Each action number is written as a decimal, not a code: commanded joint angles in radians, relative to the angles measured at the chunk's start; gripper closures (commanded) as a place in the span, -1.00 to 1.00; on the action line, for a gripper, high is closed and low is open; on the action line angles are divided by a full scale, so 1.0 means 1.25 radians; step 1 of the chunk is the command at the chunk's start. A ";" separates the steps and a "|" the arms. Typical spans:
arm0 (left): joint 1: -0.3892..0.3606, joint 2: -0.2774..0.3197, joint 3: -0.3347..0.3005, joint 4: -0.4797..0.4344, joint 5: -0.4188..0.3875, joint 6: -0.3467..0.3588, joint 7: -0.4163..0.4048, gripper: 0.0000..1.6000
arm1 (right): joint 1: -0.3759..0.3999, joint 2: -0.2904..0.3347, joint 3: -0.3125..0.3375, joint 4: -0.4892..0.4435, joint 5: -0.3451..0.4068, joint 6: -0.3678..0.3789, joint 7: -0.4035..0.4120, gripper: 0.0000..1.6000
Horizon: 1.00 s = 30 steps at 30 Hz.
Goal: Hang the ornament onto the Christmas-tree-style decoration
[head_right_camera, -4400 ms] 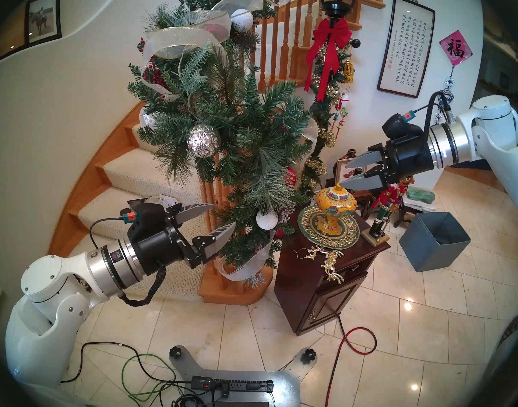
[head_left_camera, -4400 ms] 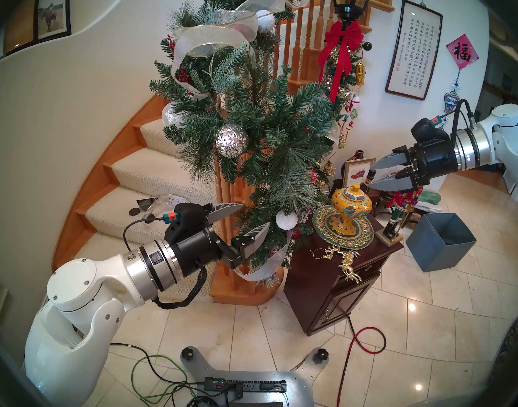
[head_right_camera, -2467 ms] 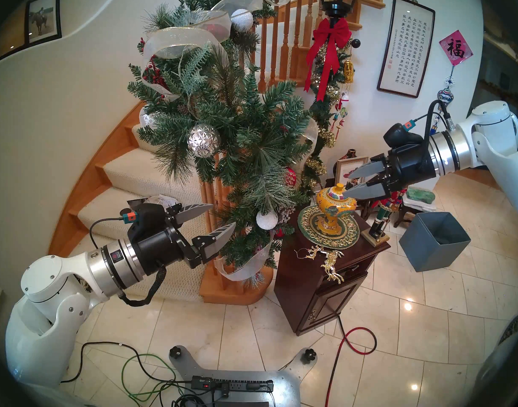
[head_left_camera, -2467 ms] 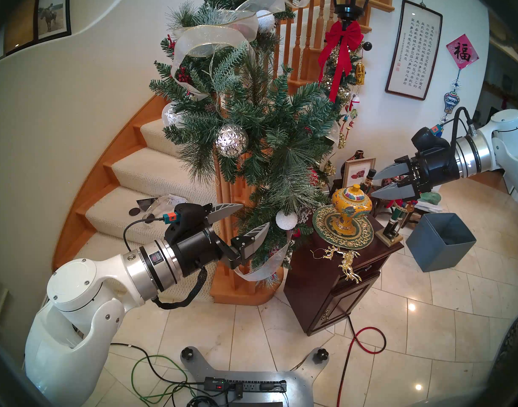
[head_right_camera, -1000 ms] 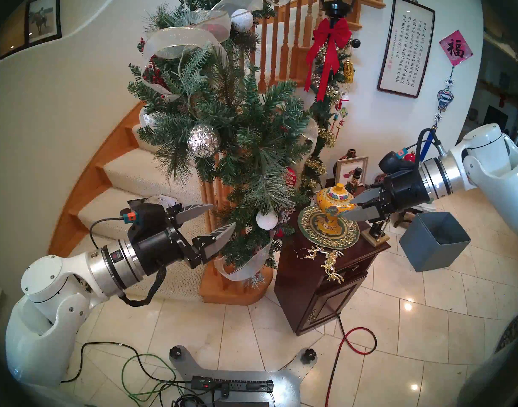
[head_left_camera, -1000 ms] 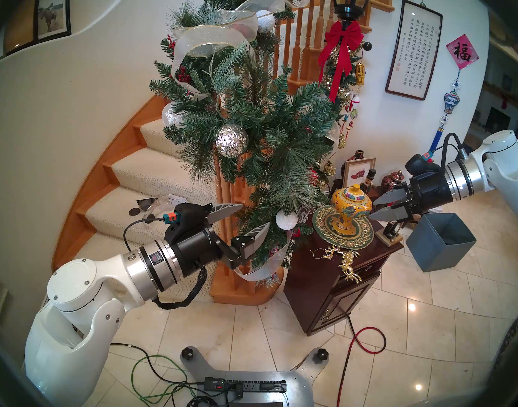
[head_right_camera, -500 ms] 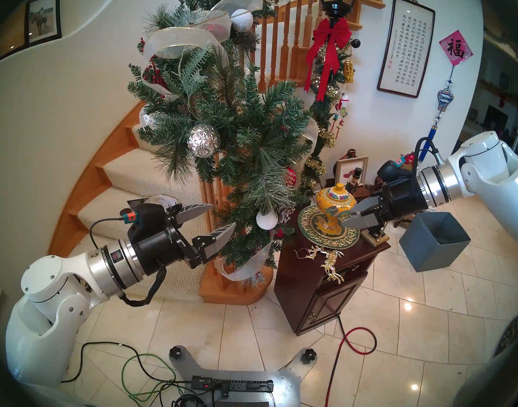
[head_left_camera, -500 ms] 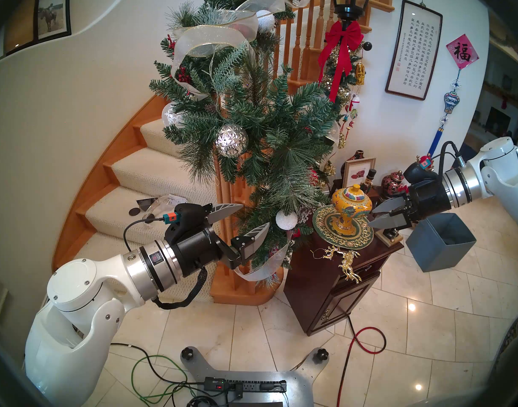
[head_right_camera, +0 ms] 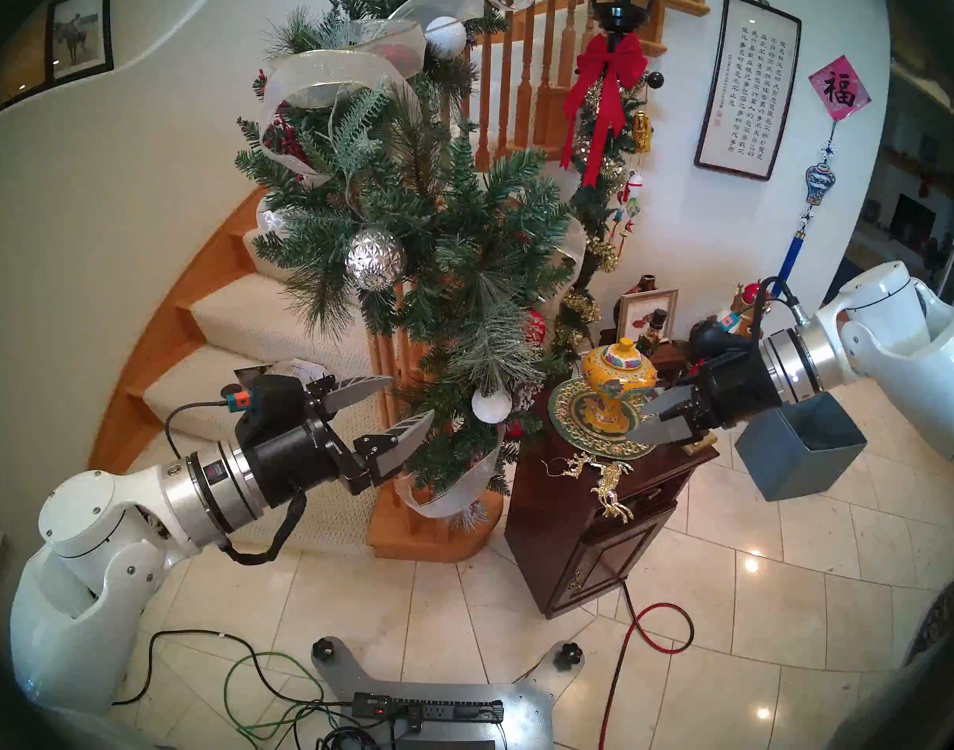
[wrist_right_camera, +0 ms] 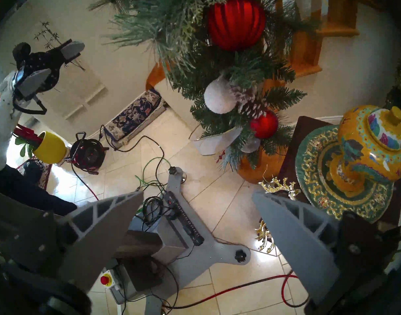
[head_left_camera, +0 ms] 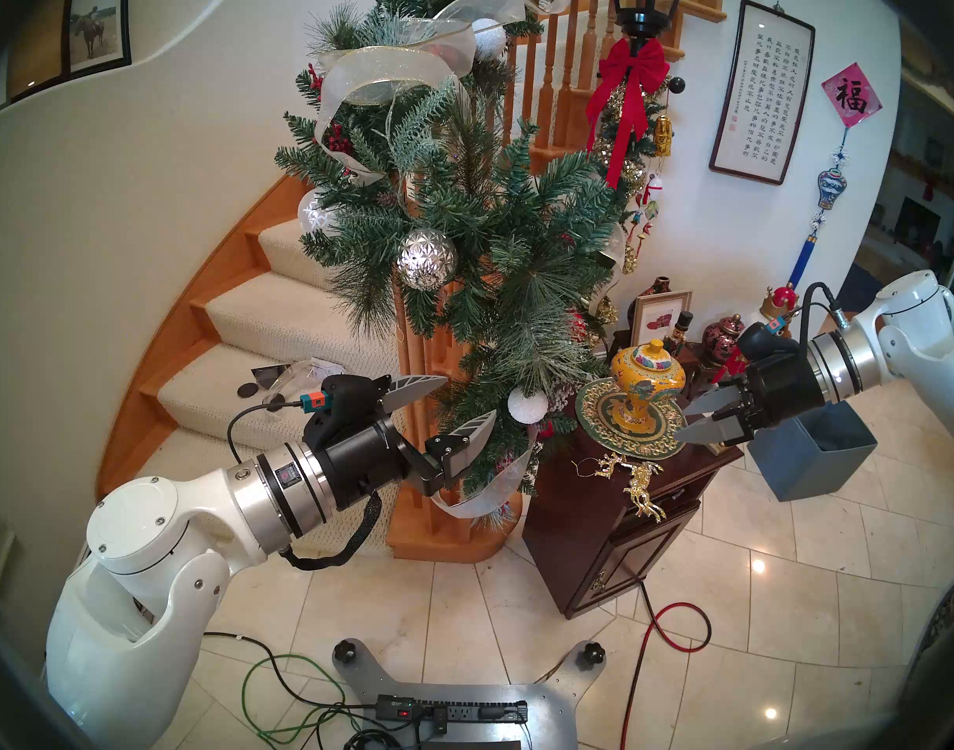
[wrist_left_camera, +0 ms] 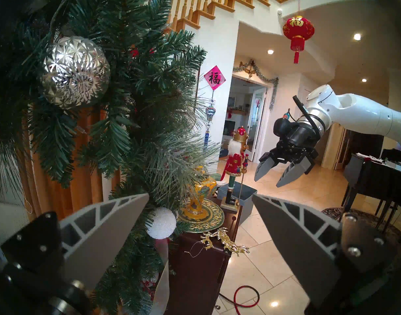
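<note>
The ornament (head_left_camera: 634, 475), a gold reindeer chain with a thin string loop, lies on the front edge of a dark wood cabinet (head_left_camera: 599, 538), part of it hanging over. It also shows in the left wrist view as the ornament (wrist_left_camera: 222, 239) and in the right wrist view as the ornament (wrist_right_camera: 276, 185). The Christmas-tree-style decoration (head_left_camera: 491, 256), a bushy green garland with ribbon and balls, drapes down the stair post. My right gripper (head_left_camera: 679, 424) hangs open above the cabinet top, up and right of the ornament. My left gripper (head_left_camera: 471, 396) stands open at the garland's lower left, empty.
A yellow lidded jar (head_left_camera: 648, 381) stands on a green-gold plate (head_left_camera: 599, 435) right beside my right fingers. A nutcracker (wrist_left_camera: 234, 157) and framed picture stand behind. A grey box (head_left_camera: 813, 451) sits on the floor at right. Cables (head_left_camera: 675, 624) cross the tiles.
My right arm has come down and leftward, from above the jar to just over the plate's right edge, jaws still open. The left arm and the ornament have not moved.
</note>
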 commanded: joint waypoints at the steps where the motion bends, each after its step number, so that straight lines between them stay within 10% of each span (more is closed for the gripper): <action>1: -0.001 0.000 0.000 -0.004 0.000 -0.001 0.000 -1.00 | -0.047 0.004 0.035 0.001 0.001 -0.010 0.096 -1.00; 30: -0.001 0.000 0.000 -0.004 0.000 -0.001 0.000 -1.00 | -0.205 0.004 0.122 -0.018 0.000 -0.048 0.116 -1.00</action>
